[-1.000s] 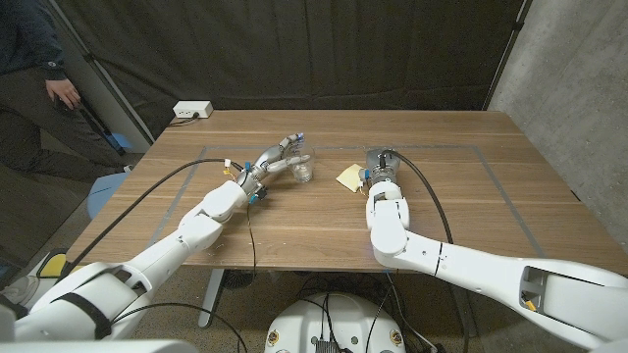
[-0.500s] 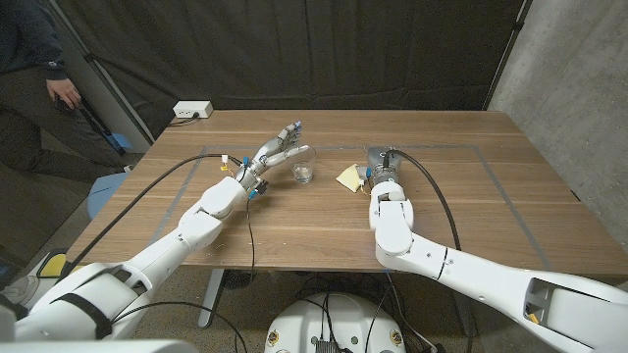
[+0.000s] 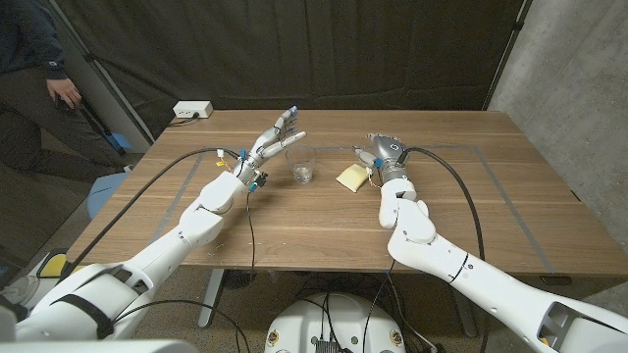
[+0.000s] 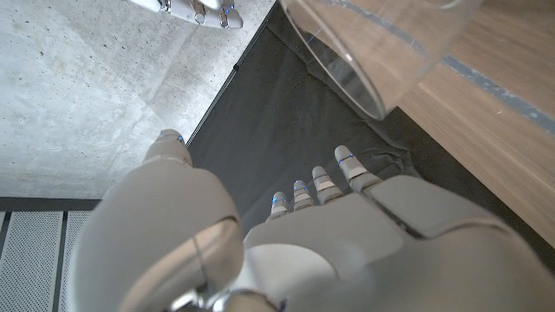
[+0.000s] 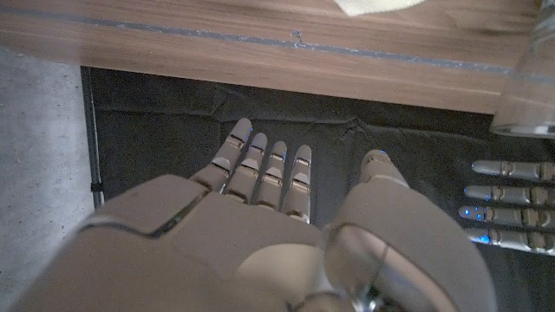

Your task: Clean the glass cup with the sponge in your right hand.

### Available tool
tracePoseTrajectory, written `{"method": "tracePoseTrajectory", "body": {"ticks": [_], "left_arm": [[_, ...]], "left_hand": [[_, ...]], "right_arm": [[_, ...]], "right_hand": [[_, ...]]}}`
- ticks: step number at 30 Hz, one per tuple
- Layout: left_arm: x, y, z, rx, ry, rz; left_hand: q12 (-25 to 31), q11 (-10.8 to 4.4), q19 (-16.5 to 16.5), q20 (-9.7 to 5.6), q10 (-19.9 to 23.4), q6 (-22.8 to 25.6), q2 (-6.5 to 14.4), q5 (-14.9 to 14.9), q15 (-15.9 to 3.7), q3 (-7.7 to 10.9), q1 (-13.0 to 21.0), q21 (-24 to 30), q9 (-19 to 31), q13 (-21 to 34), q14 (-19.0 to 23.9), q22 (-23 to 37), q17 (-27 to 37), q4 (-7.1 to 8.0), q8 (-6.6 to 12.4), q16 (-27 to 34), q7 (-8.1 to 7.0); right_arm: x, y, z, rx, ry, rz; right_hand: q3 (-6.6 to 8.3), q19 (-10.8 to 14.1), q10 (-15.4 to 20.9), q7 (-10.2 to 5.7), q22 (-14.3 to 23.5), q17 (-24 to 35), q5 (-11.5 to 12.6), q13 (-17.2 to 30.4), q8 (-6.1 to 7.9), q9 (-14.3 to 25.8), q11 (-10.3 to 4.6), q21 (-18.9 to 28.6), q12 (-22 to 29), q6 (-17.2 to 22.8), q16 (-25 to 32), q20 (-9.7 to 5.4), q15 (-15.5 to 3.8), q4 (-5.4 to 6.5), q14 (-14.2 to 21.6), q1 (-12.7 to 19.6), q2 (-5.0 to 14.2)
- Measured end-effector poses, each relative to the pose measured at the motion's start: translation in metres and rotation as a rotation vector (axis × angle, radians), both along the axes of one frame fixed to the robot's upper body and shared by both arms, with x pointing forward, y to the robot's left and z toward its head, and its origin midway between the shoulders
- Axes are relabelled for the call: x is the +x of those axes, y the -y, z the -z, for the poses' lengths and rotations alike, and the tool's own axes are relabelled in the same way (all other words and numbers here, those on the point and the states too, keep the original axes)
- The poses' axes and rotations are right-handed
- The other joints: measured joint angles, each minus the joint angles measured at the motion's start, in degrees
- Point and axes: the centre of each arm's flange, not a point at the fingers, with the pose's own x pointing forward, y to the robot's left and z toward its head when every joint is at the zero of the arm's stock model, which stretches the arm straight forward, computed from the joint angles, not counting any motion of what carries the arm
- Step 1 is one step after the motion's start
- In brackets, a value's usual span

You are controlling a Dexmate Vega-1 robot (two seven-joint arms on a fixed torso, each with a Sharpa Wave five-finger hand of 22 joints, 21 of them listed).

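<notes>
Open table lies between glass cup [image 3: 303, 164] and sponge [image 3: 351, 176]; each hand flanks it outside.

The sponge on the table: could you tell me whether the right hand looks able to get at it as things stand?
Probably yes: the yellow sponge lies bare on the wooden table, right beside the open right hand, and the glass cup stands clear on its far side.

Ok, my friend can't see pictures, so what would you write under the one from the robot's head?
A glass cup stands upright on a wooden table with a yellow sponge lying beside it. The robot's left hand is open next to the cup, not holding it, and its right hand is open by the sponge.
</notes>
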Motion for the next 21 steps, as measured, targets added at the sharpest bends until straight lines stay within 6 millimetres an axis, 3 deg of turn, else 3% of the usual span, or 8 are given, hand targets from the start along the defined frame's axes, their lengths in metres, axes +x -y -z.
{"method": "tracePoseTrajectory", "body": {"ticks": [2, 3, 8, 9, 14, 18, 21], "left_arm": [[-0.001, 0.000, 0.000, -0.001, 0.002, 0.005], [-0.001, -0.001, -0.004, -0.007, 0.008, 0.006], [-0.002, -0.001, -0.005, -0.007, 0.010, 0.019], [-0.003, -0.005, -0.010, -0.013, 0.018, 0.017], [-0.004, -0.010, -0.012, -0.016, 0.022, 0.019], [-0.004, -0.015, -0.014, -0.018, 0.023, 0.016], [-0.004, -0.018, -0.014, -0.019, 0.019, 0.013]], "left_hand": [[0.0, 0.00, 0.0, 0.00, 0.0, 0.0, 0.4, 0.0, 0.00, -0.02, -0.4, 0.0, 0.0, 0.0, 0.0, 0.0, 0.0, 0.02, 0.00, 0.0, 0.00], [0.0, 0.00, 0.0, 0.00, 0.0, 0.0, 0.4, 0.0, 0.00, -0.16, -0.4, 0.0, 0.0, 0.0, 0.0, 0.0, 0.0, 0.16, 0.00, 0.0, 0.00], [0.0, 0.30, 0.0, 0.00, -0.3, 0.0, 0.5, 0.0, 0.00, -0.23, -1.0, -0.4, 0.0, -0.3, 0.0, 0.0, -0.3, 0.24, -0.43, 0.0, 0.00], [0.0, 0.30, 0.0, 0.00, -0.3, 0.0, 0.5, 0.0, 0.00, -0.34, -1.0, -0.4, 0.0, -0.3, 0.0, 0.0, -0.3, 0.34, -0.44, 0.0, 0.00], [0.0, 0.30, 0.0, 0.00, -0.3, 0.0, 0.5, 0.0, -0.31, -0.55, -1.0, -0.4, 0.0, -0.5, -0.3, 0.0, -0.3, 0.56, -0.44, 0.0, 0.01], [0.3, 0.30, 0.0, -0.01, -0.3, 0.0, 0.5, 0.0, 0.00, -0.55, -1.0, -0.4, 0.0, -0.5, -0.6, 0.0, -0.5, 0.56, -0.44, 0.0, 0.01], [0.3, 0.32, -0.3, -0.28, -0.3, 0.0, 0.9, 0.0, 0.00, -0.55, -1.6, -0.4, 0.0, -0.5, -0.6, 0.0, -0.5, 0.56, -0.44, 0.0, 0.01]], "right_arm": [[0.001, 0.011, -0.002, 0.018, 0.003, 0.019], [0.000, 0.000, -0.003, 0.065, 0.028, -0.095], [0.006, 0.028, -0.006, 0.095, 0.031, -0.038], [0.005, 0.009, -0.007, 0.187, 0.048, -0.237], [0.007, 0.017, -0.013, 0.269, 0.089, -0.340], [0.008, 0.023, -0.017, 0.334, 0.122, -0.405], [0.010, 0.027, -0.020, 0.381, 0.142, -0.442]], "right_hand": [[-0.32, -1.0, -1.6, 0.18, 0.0, -0.4, 0.0, -0.2, 0.00, 0.0, 0.20, -0.8, 0.0, -2.0, -0.4, -0.19, 0.07, 0.32, -1.5, -1.0, 0.39], [-0.48, -1.4, -2.2, 0.26, 0.0, -0.5, 0.0, -0.3, 0.00, 0.0, 0.26, -1.1, 0.0, -2.7, -0.6, -0.40, 0.09, 0.48, -2.3, -1.4, 0.55], [-0.79, -3.0, -3.8, 0.58, 0.0, -1.1, 0.0, -0.3, 0.00, -0.3, 0.66, -2.3, 0.0, -5.0, -0.6, -0.72, 0.32, 1.30, -4.7, -3.0, 1.25], [-0.94, -3.3, -3.9, 0.58, 0.0, -1.1, 0.0, -0.3, 0.00, -0.3, 0.79, -2.5, 0.0, -5.0, -0.6, -0.91, 0.32, 1.45, -5.2, -3.6, 1.20], [-1.50, -3.6, -4.4, 0.89, 0.0, -1.3, 0.0, -0.5, 0.00, -0.3, 0.69, -3.0, 0.0, -5.3, -0.6, -1.02, 0.29, 2.31, -6.1, -5.2, 1.54], [-2.90, -6.0, -5.1, 0.68, 0.0, -2.0, 0.0, -0.5, 0.46, -0.3, 1.44, -4.7, 0.3, -5.5, -0.6, -0.59, 1.91, 3.72, -8.4, -8.7, 1.18], [-3.23, -7.0, -5.2, 0.73, 0.0, -2.2, 0.0, -0.5, 0.68, -0.3, 1.50, -5.1, 0.5, -5.5, -0.6, 0.02, 2.76, 4.04, -9.2, -9.2, 1.15]]}}
